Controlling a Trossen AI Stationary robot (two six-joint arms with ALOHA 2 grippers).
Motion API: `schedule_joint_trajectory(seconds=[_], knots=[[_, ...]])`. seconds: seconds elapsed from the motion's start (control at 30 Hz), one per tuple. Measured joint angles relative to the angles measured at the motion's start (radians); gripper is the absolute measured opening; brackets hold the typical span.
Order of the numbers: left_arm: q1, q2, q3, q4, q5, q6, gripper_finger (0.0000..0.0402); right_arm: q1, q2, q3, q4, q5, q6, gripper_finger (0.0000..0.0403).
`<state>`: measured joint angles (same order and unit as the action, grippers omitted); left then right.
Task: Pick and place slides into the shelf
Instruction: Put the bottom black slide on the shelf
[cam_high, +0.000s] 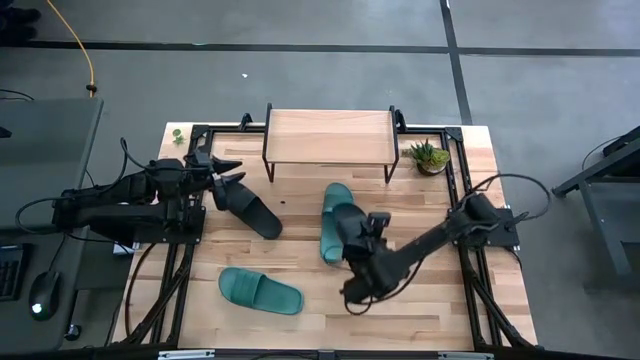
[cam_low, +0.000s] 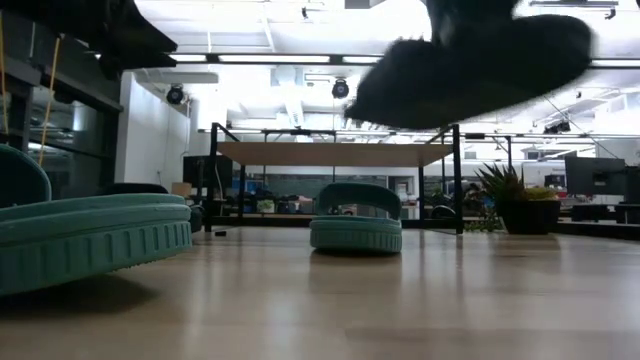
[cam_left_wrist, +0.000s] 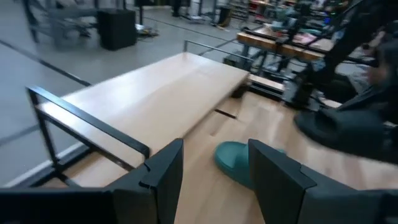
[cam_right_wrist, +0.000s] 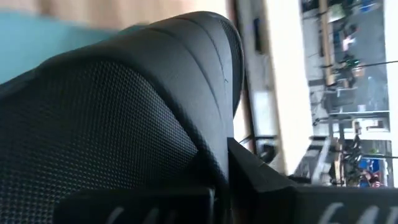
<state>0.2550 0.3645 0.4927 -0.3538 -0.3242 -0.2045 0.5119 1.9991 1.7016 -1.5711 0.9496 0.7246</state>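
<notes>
Shelf (cam_high: 330, 135): at the far edge of the table (cam_high: 480, 300), centred; plank top bare, no slide on or under it as far as visible.
Right gripper (cam_high: 352, 232): mid-table, clamped on a black slide (cam_low: 470, 65); wrist view filled by its textured sole pinched against one finger.
Reason for hold: slide carried clear of the wood in the low view, apparently lifted for transfer toward the shelf.
Right jaws: narrow, closed onto the slide's edge.
Teal slide, centre (cam_high: 334, 215): flat on the table just beside the right gripper, toe toward the shelf, short of it.
Teal slide, near (cam_high: 260, 291): flat at the near left, well apart from the shelf.
Second black slide (cam_high: 245, 207): lying angled near the left gripper's tips; they are above it, not touching.
Left gripper (cam_left_wrist: 211, 171): at the left, near the shelf's left end, pointed across the table.
Left jaws: partly open, nothing between them.
Judgement: no slide shelved; all four outstanding.
</notes>
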Motion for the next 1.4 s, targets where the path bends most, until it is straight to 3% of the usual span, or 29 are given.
schedule_joint_trajectory(seconds=[0.13, 0.27, 0.43, 0.57, 1.07, 1.23, 1.4], knots=[[0.000, 0.000, 0.000, 0.017, -0.022, 0.041, 0.0163, -0.031, -0.098, -0.029, 0.001, 0.087, -0.027, 0.0000], [0.000, 0.000, 0.000, 0.063, -0.025, 0.053, 0.0163, -0.072, -0.215, -0.164, -0.002, 0.175, 0.002, 0.0000], [0.000, 0.000, 0.000, 0.139, -0.027, 0.109, 0.0163, -0.173, -0.344, -0.322, 0.001, 0.199, 0.035, 0.0000], [0.000, 0.000, 0.000, 0.168, -0.028, 0.128, 0.0163, -0.273, -0.397, -0.344, 0.011, 0.199, 0.003, 0.0000], [0.000, 0.000, 0.000, 0.145, 0.000, 0.095, 0.0163, -0.576, -0.402, -0.224, 0.300, 0.192, -0.491, 0.0000], [0.000, 0.000, 0.000, 0.178, -0.001, 0.124, 0.0163, -0.668, -0.402, -0.224, 0.487, 0.102, -0.699, 0.0000], [0.000, 0.000, 0.000, 0.187, -0.001, 0.130, 0.0163, -0.742, -0.402, -0.224, 0.572, 0.076, -0.816, 0.0000]])
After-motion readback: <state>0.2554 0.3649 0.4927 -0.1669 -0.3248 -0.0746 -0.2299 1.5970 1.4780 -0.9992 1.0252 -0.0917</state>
